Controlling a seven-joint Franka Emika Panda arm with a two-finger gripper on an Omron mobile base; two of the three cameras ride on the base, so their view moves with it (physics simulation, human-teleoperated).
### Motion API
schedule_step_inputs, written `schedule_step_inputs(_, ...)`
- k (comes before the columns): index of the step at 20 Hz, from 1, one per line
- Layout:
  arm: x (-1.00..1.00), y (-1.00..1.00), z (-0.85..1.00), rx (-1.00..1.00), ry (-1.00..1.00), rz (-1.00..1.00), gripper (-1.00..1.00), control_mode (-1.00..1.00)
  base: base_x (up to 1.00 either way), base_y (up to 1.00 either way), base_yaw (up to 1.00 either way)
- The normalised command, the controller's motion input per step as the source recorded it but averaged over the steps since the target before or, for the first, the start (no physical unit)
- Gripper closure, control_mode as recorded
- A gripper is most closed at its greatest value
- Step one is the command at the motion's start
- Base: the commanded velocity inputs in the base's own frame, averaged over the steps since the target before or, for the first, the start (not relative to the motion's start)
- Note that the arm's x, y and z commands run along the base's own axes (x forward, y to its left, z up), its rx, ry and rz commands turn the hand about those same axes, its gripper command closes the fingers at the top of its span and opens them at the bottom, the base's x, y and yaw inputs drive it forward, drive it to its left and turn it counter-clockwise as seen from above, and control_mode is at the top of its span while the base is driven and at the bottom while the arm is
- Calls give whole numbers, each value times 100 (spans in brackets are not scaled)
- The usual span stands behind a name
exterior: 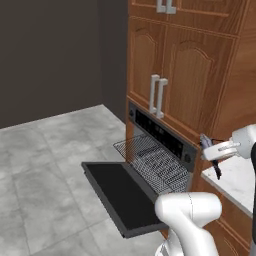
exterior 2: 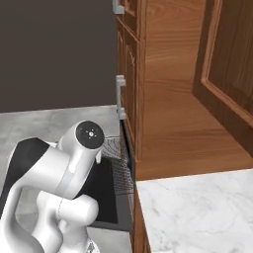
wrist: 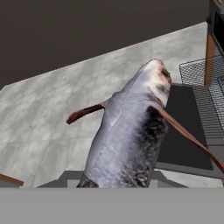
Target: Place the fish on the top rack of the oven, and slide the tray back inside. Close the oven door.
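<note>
Gripping the fish [wrist: 131, 131], claw [exterior: 206, 144] is clenched on it in the air in front of the marble surface [exterior: 235, 182], right of the oven [exterior: 160, 131]; top rack [exterior: 152, 162] pulled out above open oven door [exterior: 122, 192].

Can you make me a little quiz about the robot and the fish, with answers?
1. What is the gripper holding?
2. True or false: the oven door is shut.
3. Where is the top rack? A) pulled out over the door B) on the marble counter C) on the floor

Key:
1. The fish, held in front of the counter, beside the oven.
2. False; it lies folded down, open.
3. A
</note>
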Motion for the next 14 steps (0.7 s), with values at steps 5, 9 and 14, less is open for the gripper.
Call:
schedule_step_inputs(5,0,0,0,0,0,0,100,100,7,-48,0)
schedule_step_inputs(9,0,0,0,0,0,0,100,100,17,11,0)
schedule_step_inputs(14,0,0,0,0,0,0,100,100,9,48,0)
